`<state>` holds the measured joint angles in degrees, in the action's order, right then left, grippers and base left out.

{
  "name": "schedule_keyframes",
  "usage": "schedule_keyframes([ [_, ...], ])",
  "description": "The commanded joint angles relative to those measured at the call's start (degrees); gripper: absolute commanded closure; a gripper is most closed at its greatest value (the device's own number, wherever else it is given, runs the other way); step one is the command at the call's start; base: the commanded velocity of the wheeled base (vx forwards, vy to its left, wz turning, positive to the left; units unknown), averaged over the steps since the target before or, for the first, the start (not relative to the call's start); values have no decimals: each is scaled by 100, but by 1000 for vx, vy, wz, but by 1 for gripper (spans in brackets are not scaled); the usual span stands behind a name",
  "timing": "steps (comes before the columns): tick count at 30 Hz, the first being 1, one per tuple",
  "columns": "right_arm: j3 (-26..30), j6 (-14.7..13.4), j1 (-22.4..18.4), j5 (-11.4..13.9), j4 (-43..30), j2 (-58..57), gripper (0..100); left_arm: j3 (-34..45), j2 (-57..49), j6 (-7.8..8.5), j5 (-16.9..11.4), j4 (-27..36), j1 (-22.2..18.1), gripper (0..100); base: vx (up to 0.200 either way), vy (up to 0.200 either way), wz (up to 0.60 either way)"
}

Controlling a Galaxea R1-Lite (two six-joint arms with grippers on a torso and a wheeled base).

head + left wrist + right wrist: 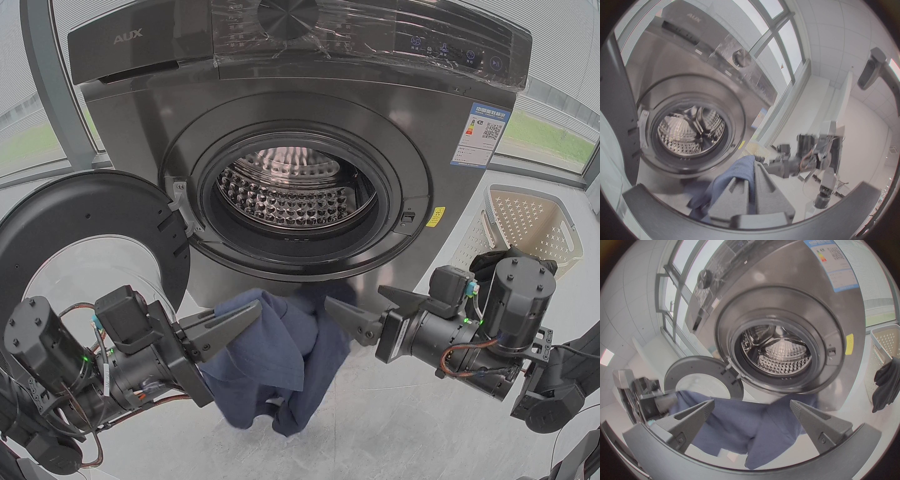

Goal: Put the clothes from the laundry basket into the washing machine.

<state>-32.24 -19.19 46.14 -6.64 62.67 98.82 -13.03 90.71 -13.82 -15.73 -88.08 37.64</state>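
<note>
A blue garment [281,350] hangs in front of the washing machine [294,87], below its open drum [294,187]. My left gripper [256,306] is shut on the garment's upper edge; in the left wrist view the cloth [737,175] is pinched between the closed fingers [762,187]. My right gripper [352,295] stands open just right of the garment, nothing between its fingers. In the right wrist view the blue cloth [740,424] hangs beyond that open gripper [751,402]. A beige laundry basket [531,225] at the right has a dark garment [490,265] draped over its rim.
The round machine door [87,244] is swung open at the left, close to my left arm. The drum [776,352] holds no clothes. Pale floor [400,412] lies below the grippers. Windows run behind the machine.
</note>
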Motion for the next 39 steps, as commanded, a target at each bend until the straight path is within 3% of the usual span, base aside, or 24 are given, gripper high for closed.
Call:
schedule_keyframes([
  [1, 298, 38, 9, 14, -9, 32, 0, -191, -387, -50, -36, -34, 76, 100, 0, 0, 0],
  [9, 482, 47, 26, 32, -9, 68, 0, -472, -106, -50, 52, -34, 6, 100, 0, 0, 0],
  [18, 570, 187, 79, 40, -9, 182, 0, -797, -80, -41, 439, -43, -29, 100, 0, 0, 0],
  [27, 570, 249, -97, -4, -1, 358, 0, -964, -396, -94, 333, -43, -143, 100, 0, 0, 0],
  [31, 526, 425, -351, -4, -1, 498, 0, -1246, -625, -340, 342, -17, -179, 100, 0, 0, 0],
  [39, 535, 416, -378, -4, 8, 762, 0, -1483, -669, -542, 351, -25, -363, 100, 0, 0, 0],
])
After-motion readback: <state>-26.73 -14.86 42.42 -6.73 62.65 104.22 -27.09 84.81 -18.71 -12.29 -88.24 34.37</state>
